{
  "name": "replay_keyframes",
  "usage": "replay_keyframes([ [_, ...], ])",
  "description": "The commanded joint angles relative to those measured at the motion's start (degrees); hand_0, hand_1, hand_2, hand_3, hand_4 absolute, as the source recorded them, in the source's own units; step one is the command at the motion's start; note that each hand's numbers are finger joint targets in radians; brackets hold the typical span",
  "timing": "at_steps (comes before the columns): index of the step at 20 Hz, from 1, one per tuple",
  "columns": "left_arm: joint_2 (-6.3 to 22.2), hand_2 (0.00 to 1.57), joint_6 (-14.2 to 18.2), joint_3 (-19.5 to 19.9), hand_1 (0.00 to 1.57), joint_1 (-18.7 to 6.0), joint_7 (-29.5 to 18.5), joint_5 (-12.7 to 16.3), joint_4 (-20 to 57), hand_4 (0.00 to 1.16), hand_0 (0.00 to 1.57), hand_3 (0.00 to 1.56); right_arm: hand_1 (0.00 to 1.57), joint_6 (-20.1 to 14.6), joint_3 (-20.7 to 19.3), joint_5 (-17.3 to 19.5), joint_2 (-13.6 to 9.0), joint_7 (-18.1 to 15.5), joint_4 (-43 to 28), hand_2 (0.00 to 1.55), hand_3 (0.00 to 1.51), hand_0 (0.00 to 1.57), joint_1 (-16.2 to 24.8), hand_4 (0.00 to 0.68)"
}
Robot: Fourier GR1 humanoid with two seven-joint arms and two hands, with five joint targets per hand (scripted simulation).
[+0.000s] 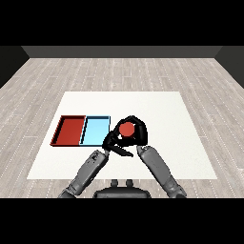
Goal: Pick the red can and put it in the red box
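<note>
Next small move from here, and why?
Probably lift the red can slightly. The right hand is curled round it, right of the light blue tray, and the red tray lies beyond that, so the can likely needs height to pass the tray walls. The left hand sits close beside.

The red can [127, 129] stands upright, its round top facing up, just right of the light blue tray and apart from the red tray [61, 131] (the leftmost of the two). The red tray is a shallow rectangle with dark walls, lying flat with nothing in it
</note>
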Motion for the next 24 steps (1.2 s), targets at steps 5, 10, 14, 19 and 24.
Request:
replay_keyframes([
  [5,-0.2,0.00,-2.3,-1.2,0.00,-0.8,-3.7,1.0,2.9,0.00,0.00,0.00,1.57,2.2,-1.1,-0.9,0.3,-0.4,1.1,1.49,1.41,1.57,-2.7,0.657],
  [10,-0.1,0.00,0.8,-2.7,0.00,-0.4,-3.3,-0.2,1.1,0.00,0.00,0.00,1.57,0.1,2.5,-3.7,0.3,-4.0,0.8,1.48,1.41,1.57,0.1,0.654],
  [14,-0.1,0.00,10.3,0.1,0.00,-1.0,-7.1,3.3,1.3,0.53,0.00,0.00,1.57,-2.3,2.0,-2.9,0.3,-0.8,2.7,1.48,1.40,1.57,-4.1,0.642],
  [19,-0.2,1.57,14.8,0.3,1.57,-1.9,-2.4,2.7,1.5,1.12,1.57,1.52,1.57,-3.7,4.5,-3.7,0.3,-0.8,2.6,1.47,1.40,1.57,-4.2,0.626],
  [24,-0.1,1.57,19.9,-4.6,1.57,-6.3,-4.5,7.7,6.7,1.12,1.57,1.50,1.57,-5.5,6.7,-7.1,0.3,-6.6,6.2,1.47,1.40,1.57,-4.1,0.632],
])
